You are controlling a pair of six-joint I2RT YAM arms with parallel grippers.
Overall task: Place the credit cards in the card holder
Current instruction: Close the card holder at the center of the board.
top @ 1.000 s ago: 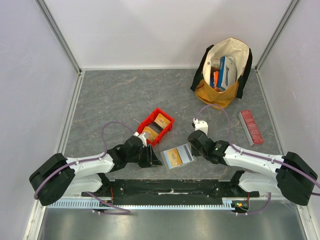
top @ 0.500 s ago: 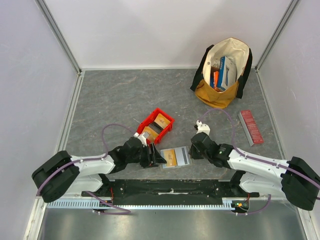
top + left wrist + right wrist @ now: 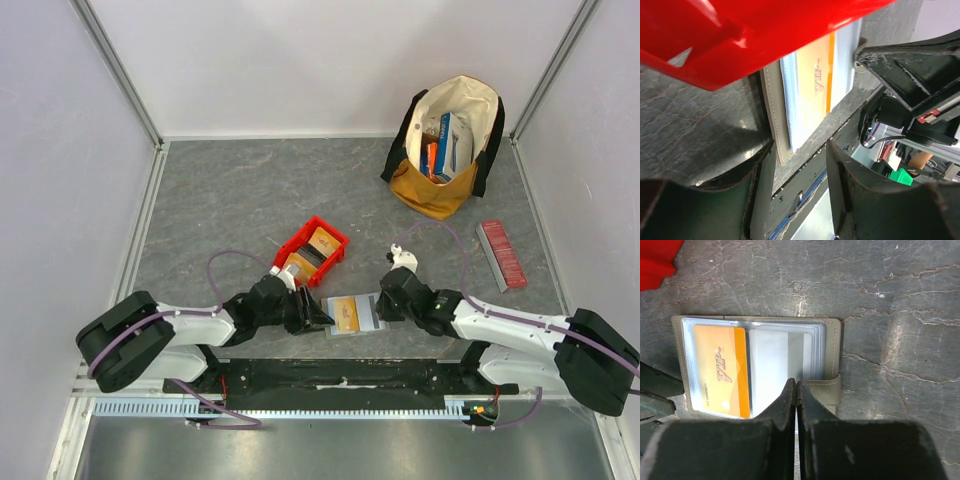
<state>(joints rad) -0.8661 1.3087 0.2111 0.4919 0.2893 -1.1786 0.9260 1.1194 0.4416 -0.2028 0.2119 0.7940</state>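
- The card holder (image 3: 834, 345) lies open and flat on the grey surface (image 3: 220, 190), near the front edge and between the two arms.
- A tan card (image 3: 720, 370) printed "VIP" sits in the clear sleeve nearer the left arm.
- A pale card (image 3: 768, 365) fills the next sleeve; its lower end is hidden behind the right fingers (image 3: 796, 390).
- The right fingers are pressed together with nothing between them. Their tips are at the holder's right side beside its tab (image 3: 829, 387); contact cannot be told.
- The left fingers (image 3: 322, 316) stand spread, with the holder's corner in the gap. Whether they touch it is unclear.
- A red bin (image 3: 765, 35), just beside the holder, blocks the top of the left wrist view. From overhead its tan and dark contents are too small to name.
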